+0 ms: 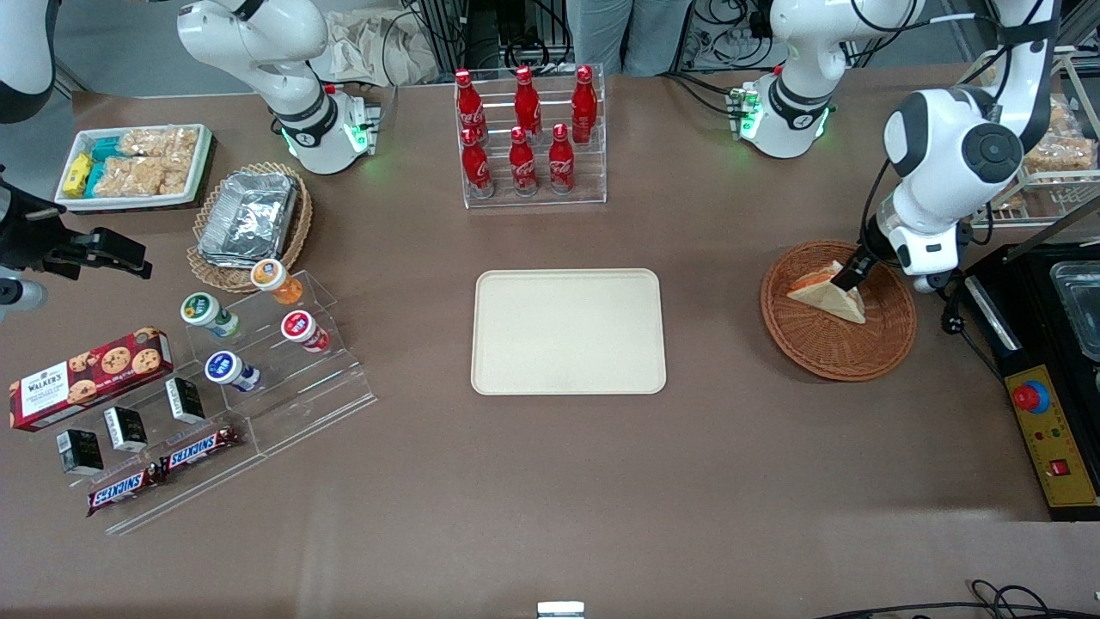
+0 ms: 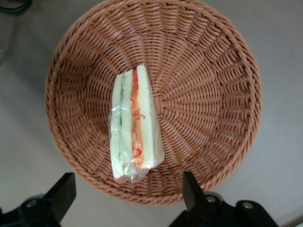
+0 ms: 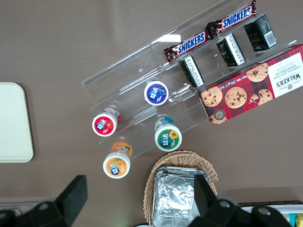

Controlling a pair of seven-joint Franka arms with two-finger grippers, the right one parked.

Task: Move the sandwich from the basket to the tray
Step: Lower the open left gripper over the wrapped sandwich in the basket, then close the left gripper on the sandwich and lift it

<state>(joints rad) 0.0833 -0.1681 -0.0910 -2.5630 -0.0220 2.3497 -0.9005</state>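
Sandwich in the basket, tray bare on the desk.
The sandwich (image 2: 133, 126), a plastic-wrapped white-bread wedge with red and green filling, stood on edge in the round brown wicker basket (image 1: 885, 344) under the hand (image 2: 129, 195), whose fingers were spread. The cream tray (image 1: 568, 332) lay flat, well apart, toward the parked arm.

From the front we look steeply down on the whole brown table (image 1: 550, 481). Our left wrist camera looks straight down, close above the round reddish-brown wicker basket (image 2: 218, 94), shared with the front view (image 1: 885, 344), with the open gripper (image 2: 129, 191) at its edge.
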